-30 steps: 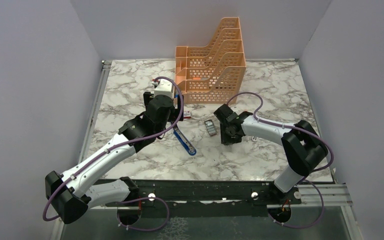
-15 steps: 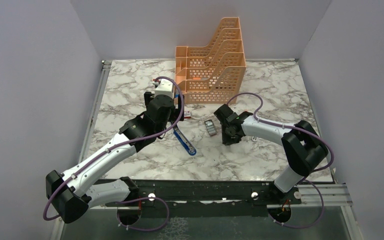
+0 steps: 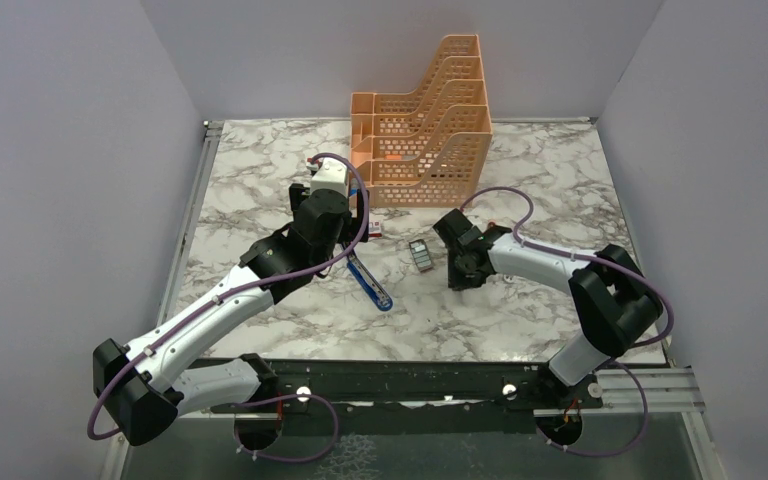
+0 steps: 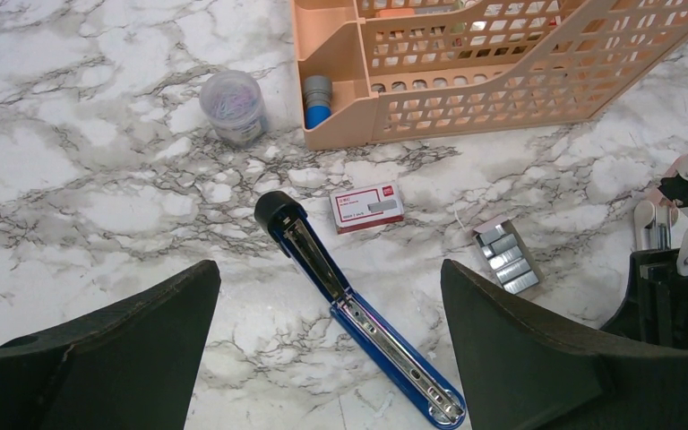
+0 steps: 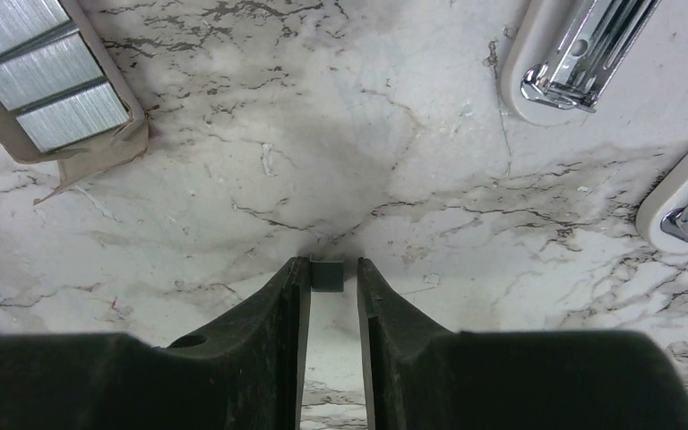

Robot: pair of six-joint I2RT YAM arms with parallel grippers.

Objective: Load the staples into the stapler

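Nearest the bases, the right gripper (image 5: 327, 269) points down at the marble table (image 5: 233, 179). Its jaws are drawn almost together around a small grey staple strip (image 5: 327, 277), not yet pinched between the tips. Only the strip's end shows, so how much of it is between the jaws cannot be told. The left gripper (image 4: 327, 269) hangs above the table with its fingers spread wide and nothing between them. Below it lies the stapler (image 4: 358, 313), swung open flat, its long metal channel facing up and, as far as the view shows, bare. To its right and apart from it sits the tray of staples (image 4: 504, 260), strips side by side, near the right gripper. Just beside the stapler's black end is the red-and-white box (image 4: 367, 208). Farther back stands the peach organiser (image 4: 502, 72), with a jar of paper clips (image 4: 231, 103) near it. The strip is likely very light, smooth and brittle, and its glued staples would probably snap under a hard squeeze or a twist. A gentle hold across its long sides near the middle would suit it better than a pinch at one end. The stapler looks stiff but apt to slide on the polished marble, so the free hand would best steady it by the blue base near the hinge, clear of the channel.
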